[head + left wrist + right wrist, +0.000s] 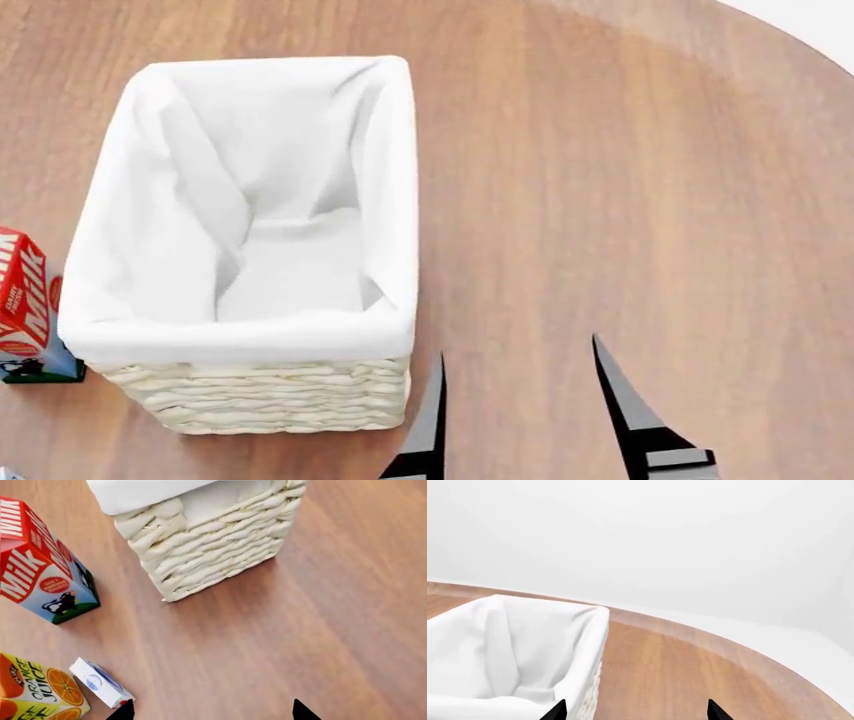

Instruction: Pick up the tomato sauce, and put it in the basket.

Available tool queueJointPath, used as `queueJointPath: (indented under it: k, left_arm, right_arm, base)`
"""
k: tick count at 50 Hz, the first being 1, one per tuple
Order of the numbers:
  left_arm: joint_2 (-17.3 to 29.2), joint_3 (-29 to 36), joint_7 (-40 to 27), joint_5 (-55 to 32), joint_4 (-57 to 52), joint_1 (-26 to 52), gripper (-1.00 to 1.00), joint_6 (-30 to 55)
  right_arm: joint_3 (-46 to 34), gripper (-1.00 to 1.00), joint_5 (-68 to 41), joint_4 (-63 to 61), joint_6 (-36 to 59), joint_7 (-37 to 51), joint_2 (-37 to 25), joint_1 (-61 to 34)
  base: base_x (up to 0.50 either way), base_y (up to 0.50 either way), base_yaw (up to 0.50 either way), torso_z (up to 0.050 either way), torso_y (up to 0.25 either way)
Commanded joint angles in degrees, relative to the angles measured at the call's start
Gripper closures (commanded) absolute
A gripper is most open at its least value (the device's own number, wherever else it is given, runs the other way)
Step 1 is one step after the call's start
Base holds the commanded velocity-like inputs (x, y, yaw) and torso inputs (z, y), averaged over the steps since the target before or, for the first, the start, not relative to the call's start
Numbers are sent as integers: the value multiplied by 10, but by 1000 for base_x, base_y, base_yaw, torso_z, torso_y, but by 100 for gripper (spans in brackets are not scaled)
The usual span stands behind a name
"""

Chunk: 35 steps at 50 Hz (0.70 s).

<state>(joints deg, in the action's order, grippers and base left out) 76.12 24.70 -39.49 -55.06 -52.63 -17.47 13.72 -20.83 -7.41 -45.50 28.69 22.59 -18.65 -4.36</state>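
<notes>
The tomato sauce is out of view in all three frames. The basket [240, 335], cream wicker with a white cloth lining, stands at the left of the head view, and only cloth shows inside it. My right gripper [527, 400] is open just right of the basket's near corner, nothing between its fingers. In the right wrist view that gripper [635, 711] looks past the basket's rim [514, 645] toward the table's far edge. My left gripper [213, 712] is open and empty over bare wood, facing a corner of the basket [207, 545]. It does not show in the head view.
A red milk carton [40, 565] stands left of the basket, also seen in the head view as the milk carton [24, 305]. An orange juice carton [37, 692] and a small white box [100, 681] lie close to the left gripper. The round wooden table [641, 200] ends at the far right.
</notes>
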Motion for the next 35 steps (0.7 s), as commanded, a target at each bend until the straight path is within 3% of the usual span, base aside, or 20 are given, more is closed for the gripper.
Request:
queueJointPath:
  k: [1,18,35]
  left_arm:
    - [-5,4,1,-28,7,6,-100,10]
    - [-19,16,18,-73,19,10,-100,20]
    - [-63,63,26,-14,25,0,-100,62]
  right_arm:
    - [-3,-100,-1,0,1,2,-1,-2]
    - [-5,-100,-3,2,-1,5,-3,-3]
    - [-8,-100,-5,3,-3,7,-6,-4]
  base:
    - [0,0,0,0,0]
    - [0,0,0,0,0]
    - [0,0,0,0,0]
